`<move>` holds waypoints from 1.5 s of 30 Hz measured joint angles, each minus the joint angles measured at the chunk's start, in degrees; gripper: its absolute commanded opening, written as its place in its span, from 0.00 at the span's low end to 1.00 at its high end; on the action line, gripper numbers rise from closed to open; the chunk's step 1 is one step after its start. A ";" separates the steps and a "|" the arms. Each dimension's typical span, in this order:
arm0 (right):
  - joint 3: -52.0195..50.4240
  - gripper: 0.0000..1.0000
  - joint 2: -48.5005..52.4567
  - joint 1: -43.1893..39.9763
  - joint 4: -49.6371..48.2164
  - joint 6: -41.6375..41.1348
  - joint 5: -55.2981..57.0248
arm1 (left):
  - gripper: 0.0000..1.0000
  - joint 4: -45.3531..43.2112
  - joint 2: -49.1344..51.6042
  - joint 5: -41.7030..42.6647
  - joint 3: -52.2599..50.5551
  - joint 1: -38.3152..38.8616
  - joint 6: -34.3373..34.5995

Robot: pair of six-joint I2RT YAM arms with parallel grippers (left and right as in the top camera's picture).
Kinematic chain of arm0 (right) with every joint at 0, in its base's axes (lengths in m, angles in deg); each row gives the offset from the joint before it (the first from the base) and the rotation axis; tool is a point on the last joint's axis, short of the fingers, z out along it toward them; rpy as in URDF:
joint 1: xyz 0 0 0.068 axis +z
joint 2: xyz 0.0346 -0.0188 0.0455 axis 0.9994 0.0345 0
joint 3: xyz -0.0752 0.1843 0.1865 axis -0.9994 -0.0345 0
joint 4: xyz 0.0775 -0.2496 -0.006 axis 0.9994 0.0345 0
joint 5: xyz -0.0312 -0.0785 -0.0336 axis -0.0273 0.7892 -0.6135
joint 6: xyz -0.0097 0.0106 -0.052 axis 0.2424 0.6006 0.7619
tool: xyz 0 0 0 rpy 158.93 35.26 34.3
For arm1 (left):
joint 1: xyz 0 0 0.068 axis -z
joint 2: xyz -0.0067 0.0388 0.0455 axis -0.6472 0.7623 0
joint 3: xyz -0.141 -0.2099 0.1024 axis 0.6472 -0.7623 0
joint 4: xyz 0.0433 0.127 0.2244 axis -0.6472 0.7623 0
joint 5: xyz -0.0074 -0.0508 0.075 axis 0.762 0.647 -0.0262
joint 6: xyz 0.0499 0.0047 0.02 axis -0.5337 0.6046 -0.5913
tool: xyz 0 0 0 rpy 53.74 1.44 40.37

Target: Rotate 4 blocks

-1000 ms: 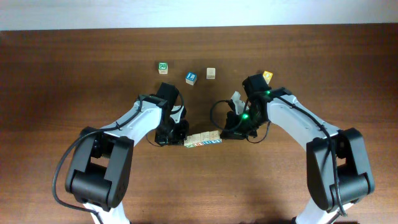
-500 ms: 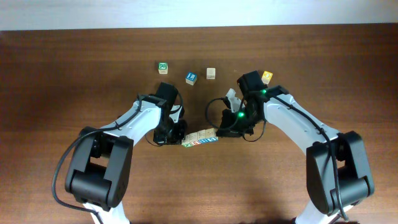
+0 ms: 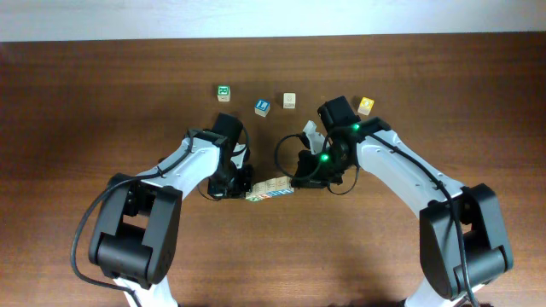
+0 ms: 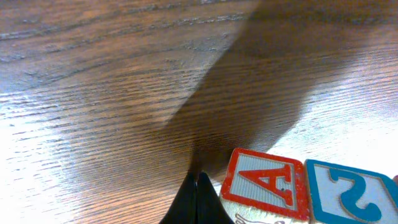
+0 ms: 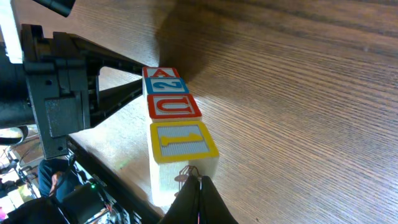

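You are seeing the four blocks (image 3: 270, 189) pressed between your grippers in one touching row, its right end tilted up off the table. Your left gripper (image 4: 196, 186), fingers pinched together on nothing, is sitting just beside the row's left end; your right gripper (image 5: 194, 185), likewise closed and empty, is pressing on the right end and raising it.

- Robotics lab bench, by the look of it.
- Left arm (image 3: 183, 166) and right arm (image 3: 401, 166) work over a wood table (image 3: 478, 94).
- Exposed cable (image 3: 278, 153), green status LED (image 3: 324, 158).

Overhead: fixed, looks straight down from far; whole desk (image 3: 102, 85) in frame. Left wrist: low, very near, block row (image 4: 292, 186) at lower right. Right wrist: near, sights along the same row from its opposite end.
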 measured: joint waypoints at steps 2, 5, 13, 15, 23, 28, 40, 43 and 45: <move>0.15 0.04 -0.11 0.35 -0.04 -0.15 0.02 | 0.00 0.02 0.00 -0.15 0.00 -0.04 0.00; 0.24 0.04 -0.28 0.72 -0.04 -0.20 0.02 | 0.00 0.11 0.00 -0.42 0.00 -0.11 0.00; 0.37 0.04 -0.85 1.49 -0.79 -0.44 -0.07 | 0.00 0.22 0.00 -0.70 0.00 -0.20 0.00; 0.70 0.04 -1.20 2.14 -1.57 -0.74 -0.26 | 0.00 0.26 0.00 -0.94 0.00 -0.31 0.00; 2.21 0.04 -1.88 5.38 -4.76 -1.90 -5.42 | 0.00 -0.39 0.00 1.25 0.00 -0.17 -0.07; 2.21 0.04 -1.97 5.57 -4.68 -2.51 -6.01 | 0.00 -0.46 0.00 3.48 0.00 0.00 -0.28; 2.21 0.04 -1.86 6.21 -5.46 -3.06 -6.12 | 0.00 -0.44 0.00 4.02 0.02 -1.92 0.04; 2.21 0.04 -1.86 6.23 -5.51 -3.15 -6.12 | 0.00 -0.20 0.00 3.58 0.02 -5.22 0.26; 2.21 0.04 -1.86 6.23 -5.51 -3.19 -6.12 | 0.00 -0.22 0.00 3.37 0.02 -6.78 0.26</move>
